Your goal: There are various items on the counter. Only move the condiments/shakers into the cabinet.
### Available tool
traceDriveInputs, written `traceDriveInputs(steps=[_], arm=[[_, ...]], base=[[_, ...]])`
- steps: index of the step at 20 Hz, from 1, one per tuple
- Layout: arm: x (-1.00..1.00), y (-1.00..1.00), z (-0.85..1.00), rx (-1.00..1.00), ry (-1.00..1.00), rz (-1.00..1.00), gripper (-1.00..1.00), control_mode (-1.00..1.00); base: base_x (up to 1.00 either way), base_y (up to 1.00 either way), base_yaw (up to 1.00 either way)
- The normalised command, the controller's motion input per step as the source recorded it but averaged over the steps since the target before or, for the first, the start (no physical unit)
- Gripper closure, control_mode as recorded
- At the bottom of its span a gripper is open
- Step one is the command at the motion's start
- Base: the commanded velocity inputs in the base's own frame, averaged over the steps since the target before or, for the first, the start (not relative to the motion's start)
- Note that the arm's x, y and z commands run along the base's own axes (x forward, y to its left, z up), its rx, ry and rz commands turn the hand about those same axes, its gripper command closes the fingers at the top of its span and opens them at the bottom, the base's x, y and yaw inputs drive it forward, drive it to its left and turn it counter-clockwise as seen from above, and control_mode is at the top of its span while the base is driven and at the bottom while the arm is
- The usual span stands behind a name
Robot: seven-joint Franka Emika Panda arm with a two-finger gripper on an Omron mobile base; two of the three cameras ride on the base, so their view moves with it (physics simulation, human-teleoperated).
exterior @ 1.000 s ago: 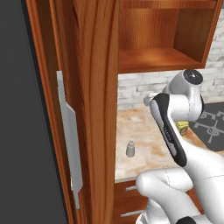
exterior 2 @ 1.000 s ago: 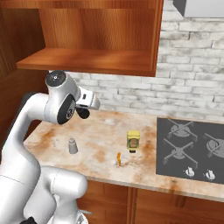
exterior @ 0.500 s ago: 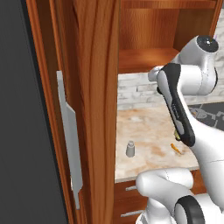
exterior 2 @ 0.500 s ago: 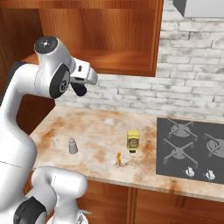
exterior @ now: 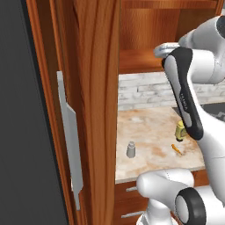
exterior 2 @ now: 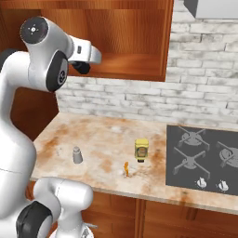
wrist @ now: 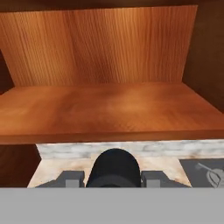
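My gripper (wrist: 113,176) is shut on the black tapered shaker (wrist: 114,166), held just in front of the cabinet's lower shelf (wrist: 109,113) and a little below its front edge. In the right base view the gripper (exterior 2: 83,67) hangs at the shelf's left end with the dark shaker (exterior 2: 82,68) under the hand. On the counter (exterior 2: 100,137) stand the grey shaker (exterior 2: 77,155) (exterior: 130,149) and the yellow-brown squeeze bottle (exterior 2: 141,149) (exterior: 180,130). The shelf looks bare.
A small orange stick (exterior 2: 126,168) lies in front of the bottle. The open cabinet door (exterior: 94,110) stands tall to the left of the arm. A black stove top (exterior 2: 204,158) fills the counter's right end. Drawers run below the counter edge.
The arm has risen, carrying the black shaker from just above the counter up to shelf height. The things on the counter have not moved.
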Motion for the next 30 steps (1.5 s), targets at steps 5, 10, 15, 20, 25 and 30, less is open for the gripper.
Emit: traceDriveInputs(steps=[5,10,15,20,25,30], arm=[[0.47,0.00,0.04,0.00,-0.04,0.00,1.00,-1.00],[0.56,0.00,-0.15,0.00,0.00,0.00,1.00,-1.00],[0.46,0.00,-0.15,0.00,0.00,0.00,1.00,-1.00],[0.26,0.00,-0.01,0.00,0.00,0.00,1.00,-1.00],[0.15,0.00,-0.04,0.00,0.00,0.00,1.00,-1.00],[0.22,0.00,-0.07,0.00,0.01,0.00,1.00,-1.00]], base=[[0.00,0.00,0.00],[0.00,0.00,0.00],[0.00,0.00,0.00],[0.00,0.00,0.00],[0.00,0.00,0.00],[0.00,0.00,0.00]])
